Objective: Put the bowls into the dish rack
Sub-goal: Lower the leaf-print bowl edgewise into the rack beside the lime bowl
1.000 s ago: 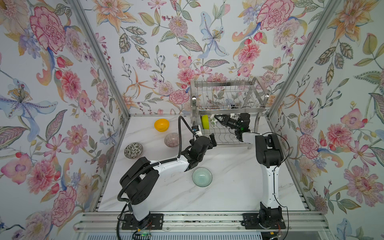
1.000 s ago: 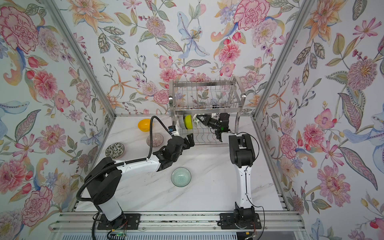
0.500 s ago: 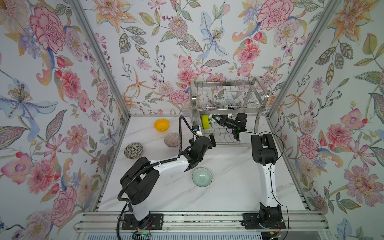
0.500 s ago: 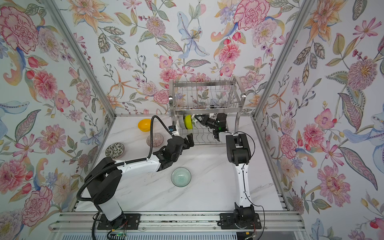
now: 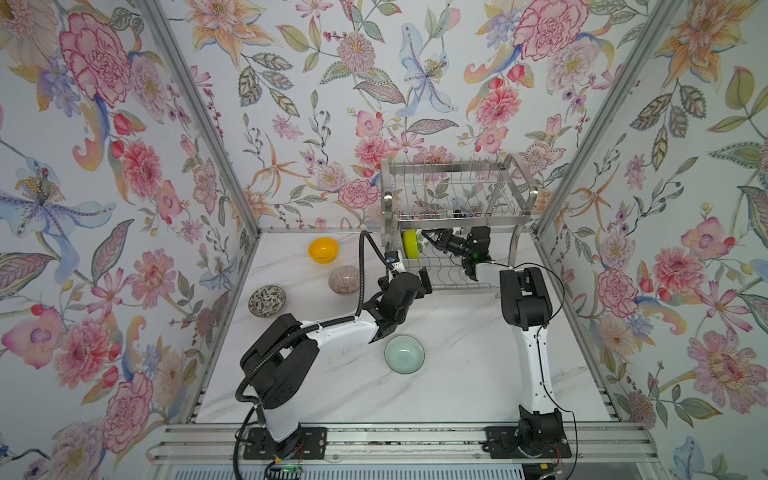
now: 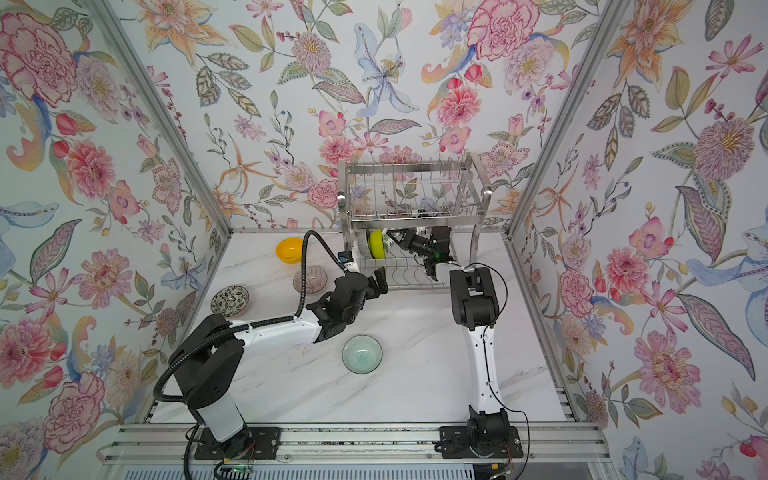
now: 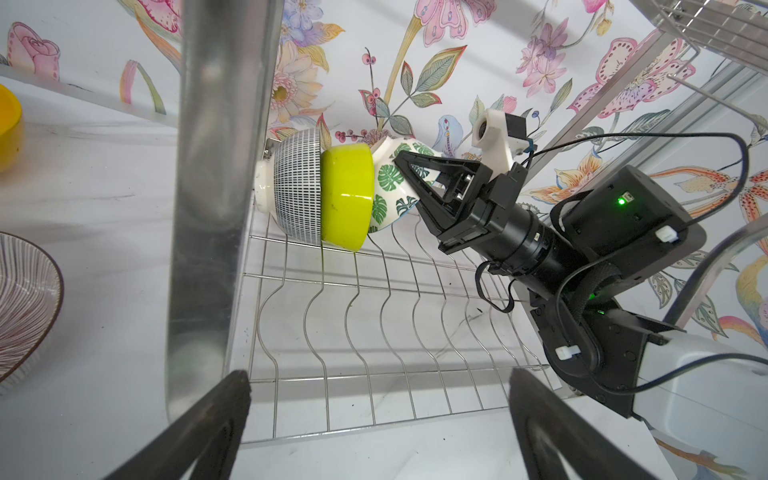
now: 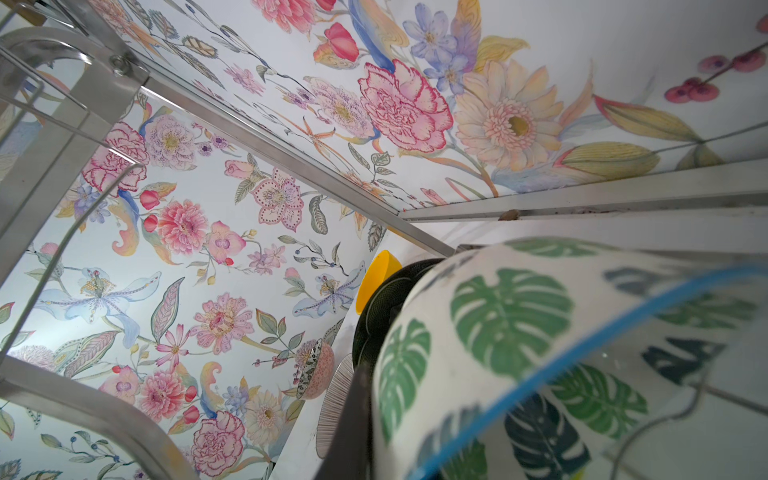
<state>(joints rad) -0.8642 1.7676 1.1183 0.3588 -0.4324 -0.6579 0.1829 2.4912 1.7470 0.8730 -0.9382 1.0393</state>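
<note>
A grey-veined white marble tabletop point(image 5: 457, 386) lies below. Floral wallpaper point(image 5: 332, 104) rises behind it and on both its sides. Silver posts point(image 5: 199, 116) climb from its two back corners, and a slotted metal rail point(image 5: 395, 442) runs along its front edge.

The white marbled bench point(image 5: 457, 386) carries the dish rack point(image 5: 457, 216) at its far edge, with the rack's legs on the bench top. Four bowls sit upright directly on the bench. The orange-yellow bowl point(image 5: 323, 249) is just left of the rack by the back wall. The pinkish ribbed bowl point(image 5: 344, 280) is near the rack's front left corner. The speckled bowl point(image 5: 267, 300) is well to the rack's left, and the pale green glass bowl point(image 5: 404, 354) is well in front of the rack.
</note>
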